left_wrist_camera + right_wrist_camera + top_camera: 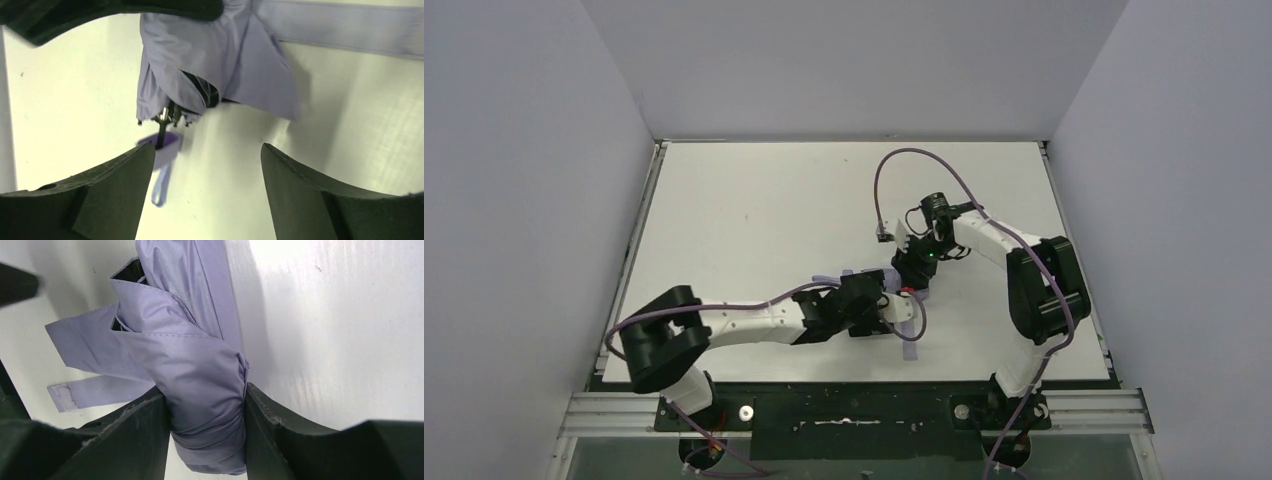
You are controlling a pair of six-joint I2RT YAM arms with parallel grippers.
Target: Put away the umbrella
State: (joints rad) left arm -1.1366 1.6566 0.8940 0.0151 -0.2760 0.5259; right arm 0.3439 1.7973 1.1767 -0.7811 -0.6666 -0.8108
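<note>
2 hands meet at the umbrella (200, 340), which lies folded on the white tabletop (340, 315) near its middle. Our right hand (204, 390) is clamped around the bunched canopy. Our left hand (207, 152) hangs with its fingers apart, holding nothing, just short of the handle (169, 146) end.

We judge the step to be bundling: the canopy is gathered but loose, and the closure strap (95, 389) lies unfastened. Next, the left hand would need to take that strap and wrap it round while the right pins the folds.

Only the left wrist view shows the handle and its wrist loop (159, 186) clearly. Only the right wrist view shows the clamp. The top view hides the clamp and part of the handle under the arms.
</note>
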